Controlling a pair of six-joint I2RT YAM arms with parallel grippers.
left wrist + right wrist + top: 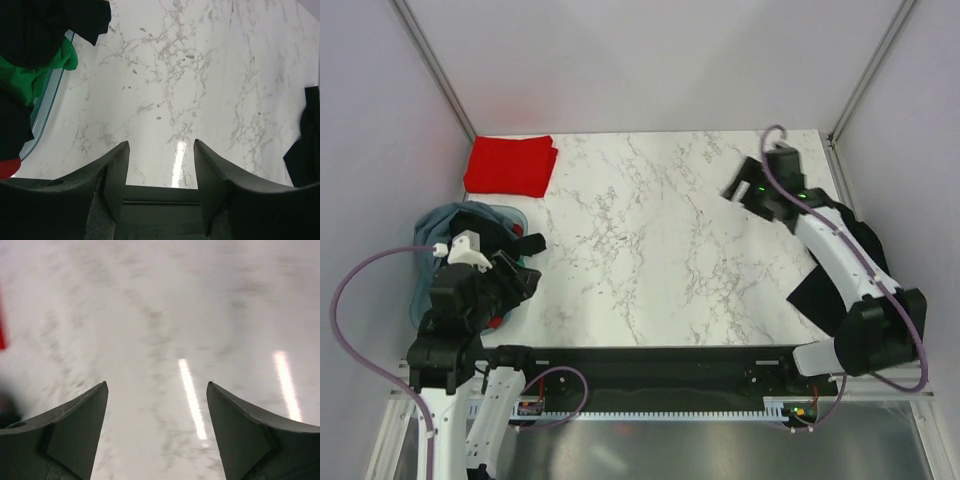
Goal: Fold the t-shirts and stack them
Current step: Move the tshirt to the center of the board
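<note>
A folded bright red t-shirt (510, 165) lies at the table's far left corner; a sliver of it (2, 325) shows in the right wrist view. Black (45, 25) and green (30, 75) t-shirts sit bunched in the grey-blue tub (440, 225), with a bit of red cloth (7, 167) beside them. A large black t-shirt (825, 295) hangs over the table's right edge, under the right arm. My left gripper (160, 145) is open and empty beside the tub, over bare marble. My right gripper (156, 385) is open and empty above the far right of the table (740, 190).
The tub's rim (50, 107) runs just left of my left fingers. White walls and metal frame posts (430, 60) close in the table on three sides. A dark rail (650, 358) runs along the near edge between the arm bases.
</note>
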